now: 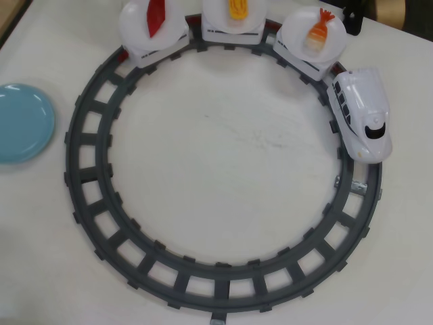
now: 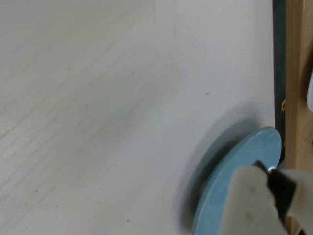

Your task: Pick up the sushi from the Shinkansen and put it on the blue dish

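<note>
Sushi (image 1: 318, 32) rides three train plates; blue dish (image 1: 22, 122) lies empty at the overhead view's left edge

One Shinkansen (image 1: 364, 115) stands on the right of one grey ring track (image 1: 86, 177), pulling three cars, each topped with a white plate (image 1: 298, 30): one shrimp nigiri just behind the engine, one yellow piece (image 1: 237, 9), one dark-red piece (image 1: 156, 16). One dish, well apart from the train, on the white tabletop (image 1: 223, 149). In the wrist view a pale end effector (image 2: 259, 205) part overlaps the dish; whether it is spread or pressed together I cannot tell
</note>
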Available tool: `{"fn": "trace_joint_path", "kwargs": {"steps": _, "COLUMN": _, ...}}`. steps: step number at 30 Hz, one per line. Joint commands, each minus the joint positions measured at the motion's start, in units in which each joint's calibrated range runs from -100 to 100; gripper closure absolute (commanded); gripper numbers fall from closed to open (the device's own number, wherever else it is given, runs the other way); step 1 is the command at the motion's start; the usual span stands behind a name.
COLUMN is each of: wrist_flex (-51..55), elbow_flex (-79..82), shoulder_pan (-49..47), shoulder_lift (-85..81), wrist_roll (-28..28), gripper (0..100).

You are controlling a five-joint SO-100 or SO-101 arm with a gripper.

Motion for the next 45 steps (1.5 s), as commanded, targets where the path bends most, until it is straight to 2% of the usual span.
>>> {"fn": "trace_joint_path", "kwargs": {"steps": 1, "wrist_flex": -0.1, "elbow_flex": 0.8, "shoulder_pan": 0.4, "shoulder_lift": -0.2, "wrist_roll": -0.3, "gripper": 97}}
{"fn": "trace_joint_path", "kwargs": {"steps": 45, "wrist_flex": -0.3, "elbow_flex": 0.6, "shoulder_pan": 0.5, "shoulder_lift": -0.2, "wrist_roll": 0.2, "gripper": 97}}
